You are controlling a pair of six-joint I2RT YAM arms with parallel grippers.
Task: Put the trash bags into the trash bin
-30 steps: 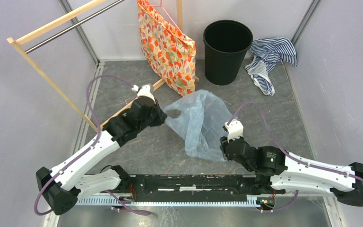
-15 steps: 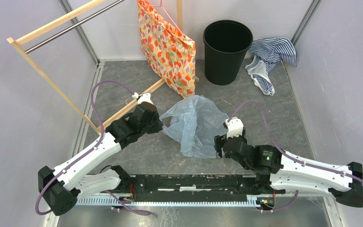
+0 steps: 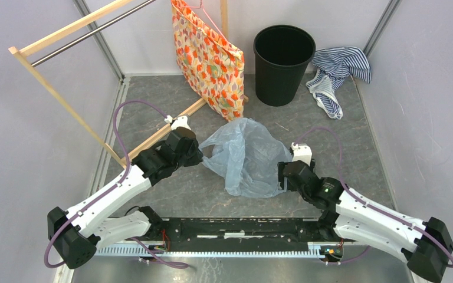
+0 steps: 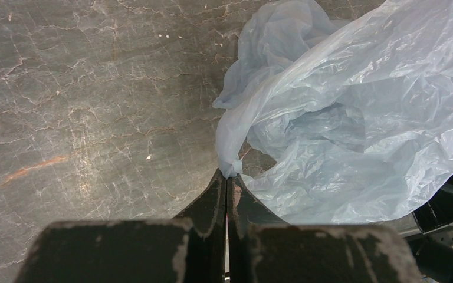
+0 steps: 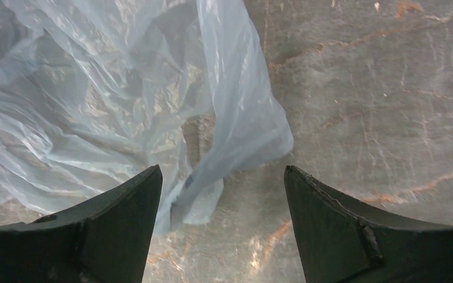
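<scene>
The pale-blue translucent trash bag [image 3: 245,156] lies crumpled on the grey floor in the middle. My left gripper [image 3: 199,154] is shut on a pinched corner of the bag [image 4: 231,167] at its left edge. At the bag's right edge my right gripper [image 3: 283,177] stands open, its jaws wide apart over a loose flap of the bag [image 5: 236,141], gripping nothing. The black trash bin [image 3: 284,63] stands upright at the back, beyond the bag, with its mouth open and nothing visible inside.
An orange floral fabric bag [image 3: 207,59] hangs from a wooden rack [image 3: 65,97] left of the bin. A blue-white striped cloth [image 3: 337,75] lies right of the bin. Grey walls close in on both sides.
My right gripper has opened wider. The bag has sunk and crumpled onto the floor. My left gripper pulled back slightly, still holding its corner.
</scene>
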